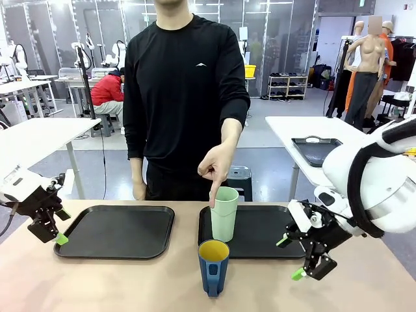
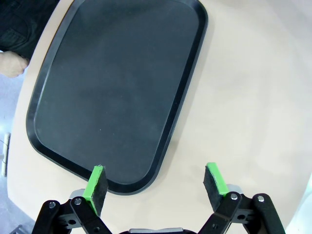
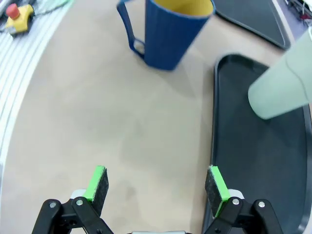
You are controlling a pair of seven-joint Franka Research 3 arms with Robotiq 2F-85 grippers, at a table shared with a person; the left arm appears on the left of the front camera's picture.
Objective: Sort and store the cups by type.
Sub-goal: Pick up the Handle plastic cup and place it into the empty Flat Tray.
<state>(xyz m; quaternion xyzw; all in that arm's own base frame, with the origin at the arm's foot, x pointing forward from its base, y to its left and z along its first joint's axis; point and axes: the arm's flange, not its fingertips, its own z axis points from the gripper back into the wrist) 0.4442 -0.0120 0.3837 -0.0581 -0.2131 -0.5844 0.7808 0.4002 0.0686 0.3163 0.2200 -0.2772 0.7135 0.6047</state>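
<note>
Held low over the tan surface, the right claw is seen with its green-padded fingers spread wide, and nothing is gripped between them. In the right wrist view the same claw is aimed at bare surface, and the rim of a black tray is crossed by one of its fingers.

Ahead of this claw and well apart from it, the dark blue mug is stood upright on the surface, off the tray, with its handle turned away from the tray. Its yellow inside is shown in the front view. Ahead and to the tray side of the claw, the pale mint-green tumbler is stood upright on that tray, just beyond the mug.

A person's hand is lowered over the tumbler, index finger pointed down at its rim. Whether the rim is touched cannot be told.

The left claw is likewise held open – fingers apart, nothing pinched. In its own wrist view a second black tray is laid ahead of it, with one fingertip over the tray's near corner and the other over bare surface. Seen from the front, this tray lies just beside the claw, between it and both cups.
</note>
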